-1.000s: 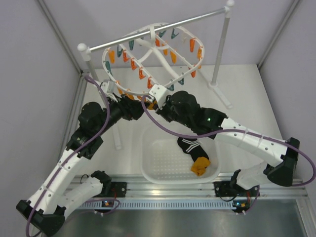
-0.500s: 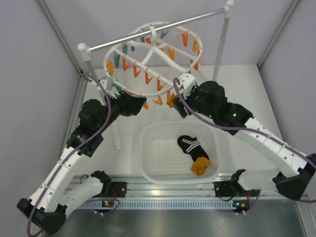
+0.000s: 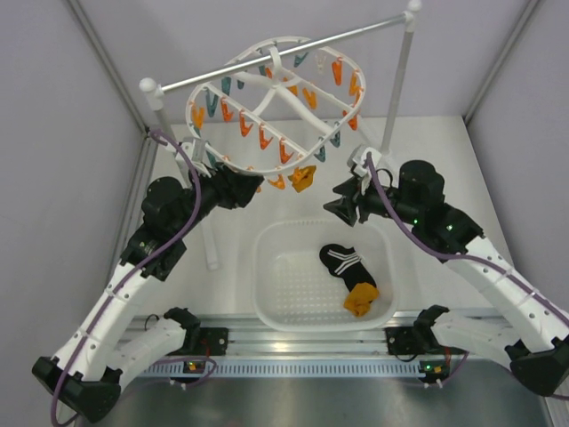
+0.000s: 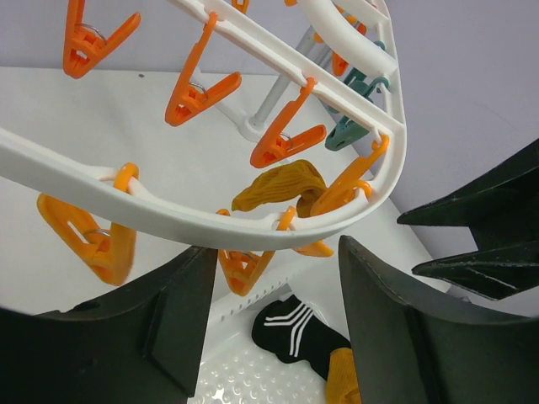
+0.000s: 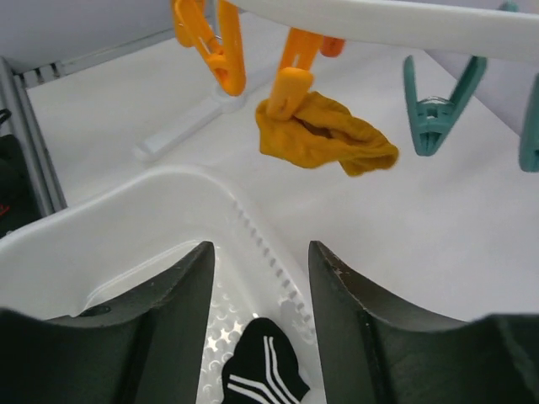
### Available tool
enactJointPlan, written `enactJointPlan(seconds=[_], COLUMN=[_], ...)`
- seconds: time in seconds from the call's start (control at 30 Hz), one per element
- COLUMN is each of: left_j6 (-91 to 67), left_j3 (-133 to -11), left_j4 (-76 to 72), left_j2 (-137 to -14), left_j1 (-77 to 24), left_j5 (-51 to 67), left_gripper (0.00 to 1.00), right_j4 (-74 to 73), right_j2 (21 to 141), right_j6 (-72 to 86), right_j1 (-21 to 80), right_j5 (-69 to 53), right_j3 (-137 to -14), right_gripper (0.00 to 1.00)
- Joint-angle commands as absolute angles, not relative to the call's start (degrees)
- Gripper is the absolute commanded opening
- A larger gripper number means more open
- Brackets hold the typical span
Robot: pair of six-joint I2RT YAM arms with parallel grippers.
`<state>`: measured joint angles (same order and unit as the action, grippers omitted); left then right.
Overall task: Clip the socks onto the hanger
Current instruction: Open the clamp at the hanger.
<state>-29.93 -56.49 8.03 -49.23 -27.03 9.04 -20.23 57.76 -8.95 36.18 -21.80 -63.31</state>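
The hanger (image 4: pixel 168 204) is smooth, glossy white plastic; the mustard sock (image 5: pixel 324 135) hanging from it is soft, wrinkled cloth. Above it the rod (image 3: pixel 373 25) looks like dull metal, and below it the basket (image 3: pixel 260 267) is perforated white plastic.

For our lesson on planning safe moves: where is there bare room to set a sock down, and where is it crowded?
Bare: the basket left of the black sock; the table right of the post. Crowded: under the hanger, between left hand and right hand.
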Motion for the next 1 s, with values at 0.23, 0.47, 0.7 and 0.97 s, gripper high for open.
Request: enactJointPlan(seconds=[0.23, 0.47, 0.7, 0.97], left_j6=[-30.0, -29.8, -30.9, -31.8], left_j3=[-57.4, -57.0, -55.6, -55.5], left_j4=[4.4, 5.4, 3.7, 3.8], left_j2=[-46.9, -45.2, -45.3, -45.1], left_j1=[-26.7, -26.7, -26.7, -26.7], left_j5=[13.4, 13.1, 13.7, 14.5], left_gripper=[0.63, 0.6, 0.57, 0.55], right_j4=[5.1, 5.5, 10.0, 21.3], right_j2=[58.9, 60.0, 64.7, 69.7], right_j6=[-8.9, -9.0, -11.0, -14.2], right_j1=[45.2, 47.1, 54.4, 56.6], right_j5=[-20.4, -21.0, -17.1, -3.1], right_j3=[-58.3, -59.8, -61.3, -59.1], right_gripper=[0.35, 0.35, 0.38, 0.41])
